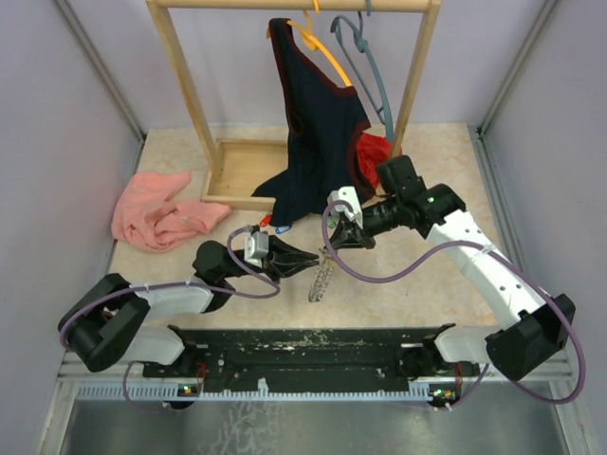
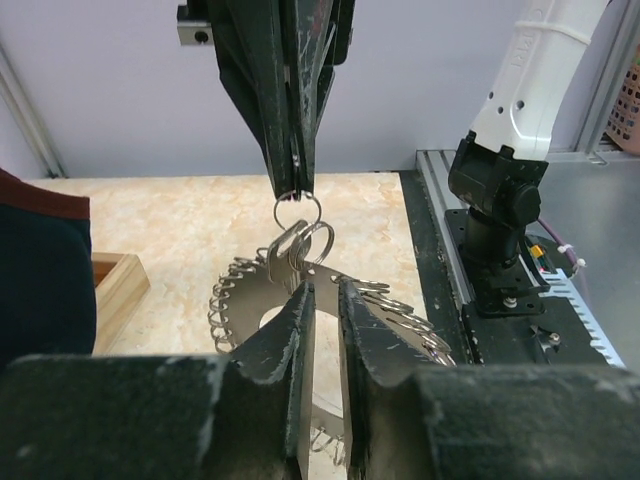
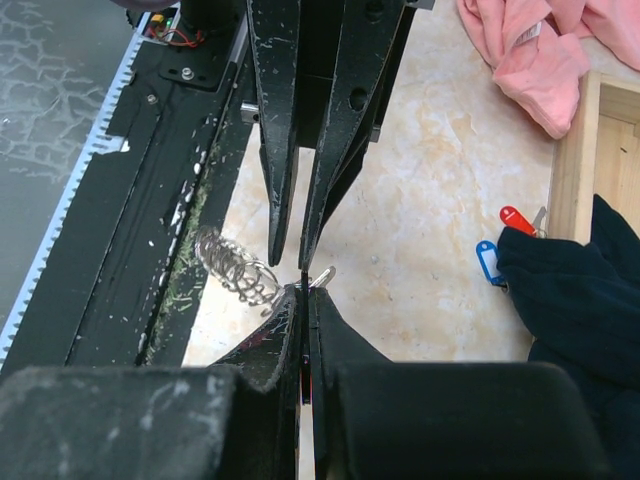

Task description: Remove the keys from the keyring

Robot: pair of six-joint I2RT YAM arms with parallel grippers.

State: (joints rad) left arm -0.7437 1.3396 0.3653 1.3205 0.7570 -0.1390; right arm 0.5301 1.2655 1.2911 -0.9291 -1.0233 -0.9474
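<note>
Ring (image 2: 248, 298) held above table, between grippers. L gripper (image 2: 325, 292) jaws nipped on its flat plate. R gripper (image 2: 297, 188) jaws shut on small loop (image 2: 297, 213). Ring prob. stiff, light, slick metal; take loops, not beaded edge.

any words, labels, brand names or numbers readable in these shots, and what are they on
No text can be read in any of the three views.
red key tag: too small to tell whether anything is written on it.
blue key tag: the same.
pink cloth: a pale patch, perhaps a sewn-in label, too blurred to read.
</note>
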